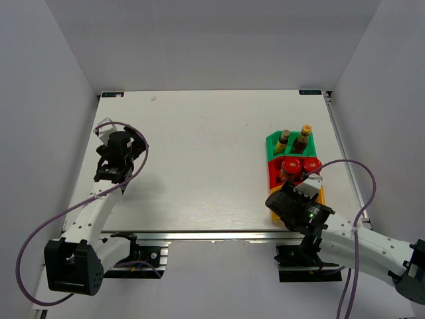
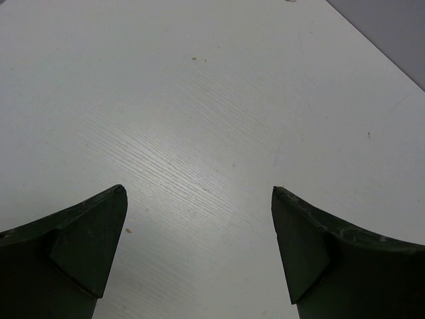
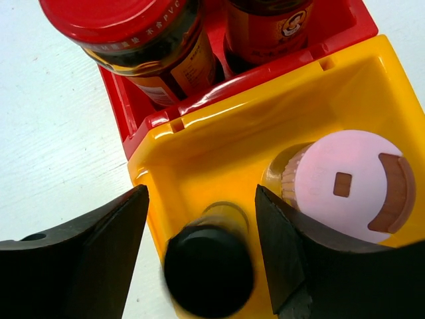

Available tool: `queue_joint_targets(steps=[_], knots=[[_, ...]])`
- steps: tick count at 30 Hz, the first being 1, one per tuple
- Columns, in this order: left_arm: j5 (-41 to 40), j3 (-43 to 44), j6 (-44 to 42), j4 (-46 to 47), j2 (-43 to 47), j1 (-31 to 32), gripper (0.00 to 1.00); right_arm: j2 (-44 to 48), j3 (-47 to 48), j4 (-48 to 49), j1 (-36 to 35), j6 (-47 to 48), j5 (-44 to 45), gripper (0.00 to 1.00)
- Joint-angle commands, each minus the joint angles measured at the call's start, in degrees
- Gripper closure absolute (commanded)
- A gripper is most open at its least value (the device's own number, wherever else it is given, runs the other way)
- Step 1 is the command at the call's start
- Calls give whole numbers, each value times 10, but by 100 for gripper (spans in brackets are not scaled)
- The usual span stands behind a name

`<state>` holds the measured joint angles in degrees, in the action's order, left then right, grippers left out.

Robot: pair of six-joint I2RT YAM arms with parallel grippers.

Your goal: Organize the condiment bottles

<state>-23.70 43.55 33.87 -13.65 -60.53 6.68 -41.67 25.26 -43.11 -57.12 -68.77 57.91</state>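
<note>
My right gripper (image 3: 201, 193) is open over the yellow bin (image 3: 199, 126), one jaw on each side of the black cap of the thin dark bottle (image 3: 209, 269), which stands in the bin and looks blurred. The pink-capped pale bottle (image 3: 345, 186) stands beside it in the same bin. Two red-lidded jars (image 3: 126, 20) (image 3: 269, 26) sit in the red bin (image 3: 126, 106). In the top view the yellow-capped bottle (image 1: 306, 129) and the brown bottle (image 1: 283, 136) stand in the green bin (image 1: 272, 141). My left gripper (image 2: 199, 189) is open and empty over bare table.
The three bins stand in a row at the right of the white table (image 1: 199, 166), green at the back, red (image 1: 272, 174) in the middle, yellow (image 1: 323, 195) nearest. My right gripper (image 1: 289, 203) covers most of the yellow bin. My left gripper (image 1: 118, 147) is at the far left.
</note>
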Motion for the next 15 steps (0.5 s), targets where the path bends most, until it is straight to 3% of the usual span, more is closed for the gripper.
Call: queue_joint_targets(steps=[1, 10, 15], knots=[[3, 8, -4, 11, 3, -3, 2, 4, 23, 14, 0, 13, 11, 29], [5, 7, -4, 12, 5, -3, 2, 17, 56, 34, -1, 67, 33, 21], [14, 8, -5, 13, 2, -3, 2, 30, 70, 121, -1, 156, 57, 20]])
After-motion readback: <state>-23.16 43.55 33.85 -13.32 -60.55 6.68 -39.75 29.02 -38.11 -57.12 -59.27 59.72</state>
